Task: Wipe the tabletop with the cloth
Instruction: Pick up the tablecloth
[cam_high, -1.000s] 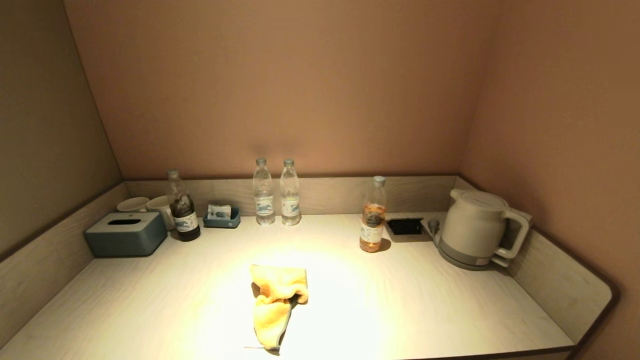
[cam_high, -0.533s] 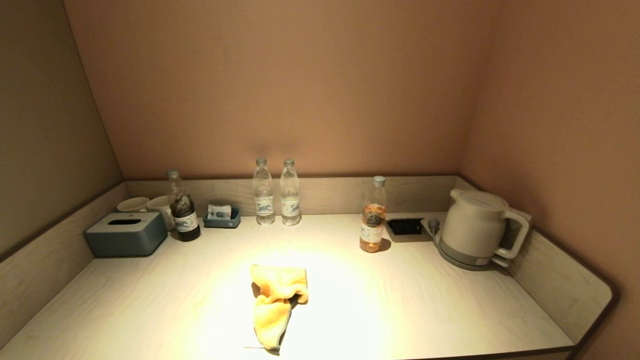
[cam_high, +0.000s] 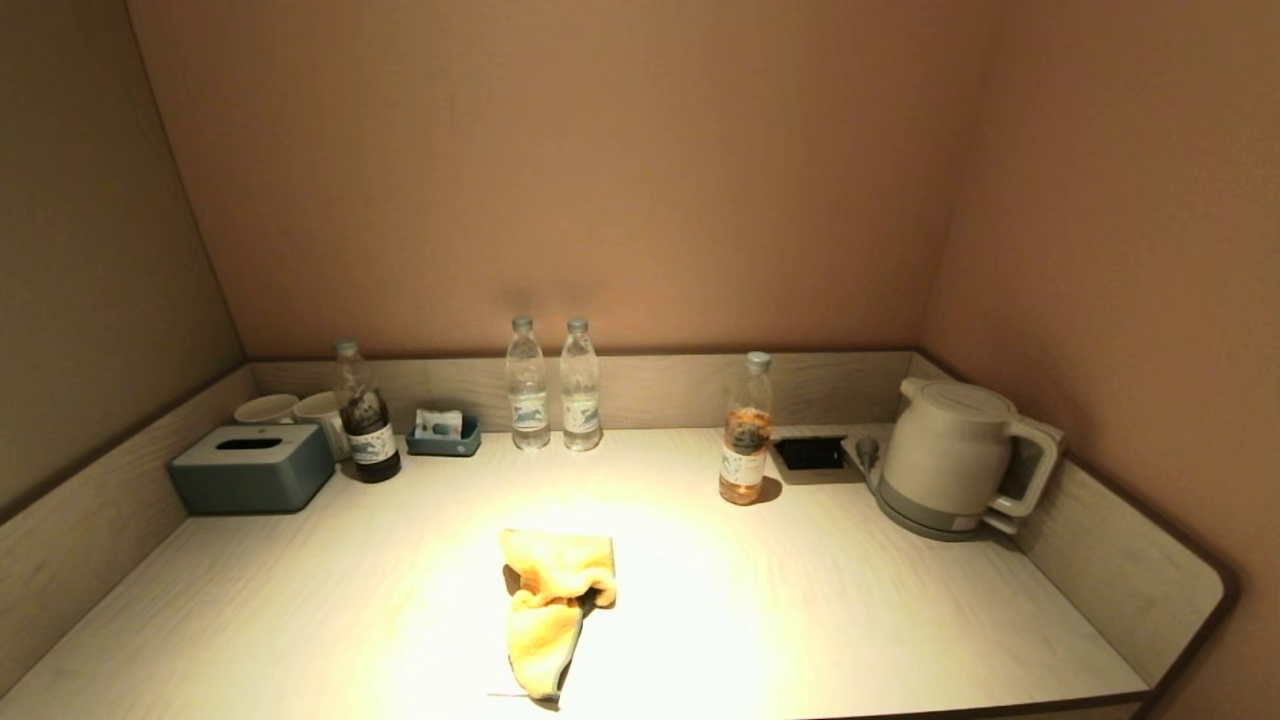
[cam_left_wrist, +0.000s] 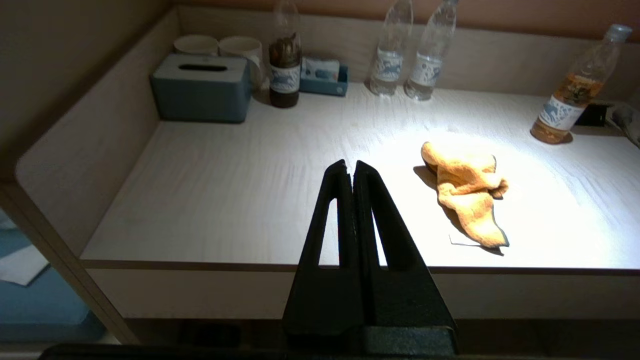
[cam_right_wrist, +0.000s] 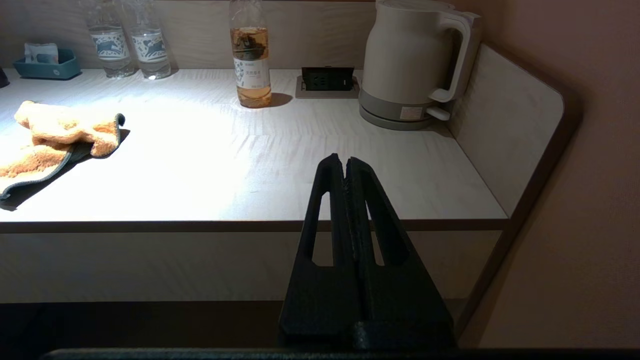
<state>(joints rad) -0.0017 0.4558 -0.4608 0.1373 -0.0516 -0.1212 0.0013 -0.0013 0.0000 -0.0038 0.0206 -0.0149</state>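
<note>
From the head camera, a crumpled yellow terry cloth with a dark trim (cam_high: 553, 606) is seen lying on the pale wood-grain tabletop (cam_high: 300, 600), near the front edge and about midway across, inside a bright pool of light. Along the far wall, from left to right, are lined up a grey-blue tissue box (cam_high: 251, 468), two pale cups (cam_high: 295, 408), a dark-liquid plastic bottle (cam_high: 366, 414), a small blue tray (cam_high: 444, 436), two clear water bottles (cam_high: 552, 385), an amber-liquid plastic bottle (cam_high: 747, 432), a black recessed socket (cam_high: 810, 454) and a cream electric kettle on its base (cam_high: 953, 456). Neither arm is caught in this view

Over on the left wrist camera, the left gripper (cam_left_wrist: 351, 167) is shown held off the near edge of the tabletop, its black fingers pressed together on nothing; the cloth (cam_left_wrist: 466, 190) is found lying well apart from it, to its right

On the right wrist camera, the right gripper (cam_right_wrist: 344, 163) is likewise held off the near edge, fingers closed against each other and empty. The cloth (cam_right_wrist: 55, 140) is seen far off to its left, the kettle (cam_right_wrist: 415, 62) standing at the far right corner
</note>
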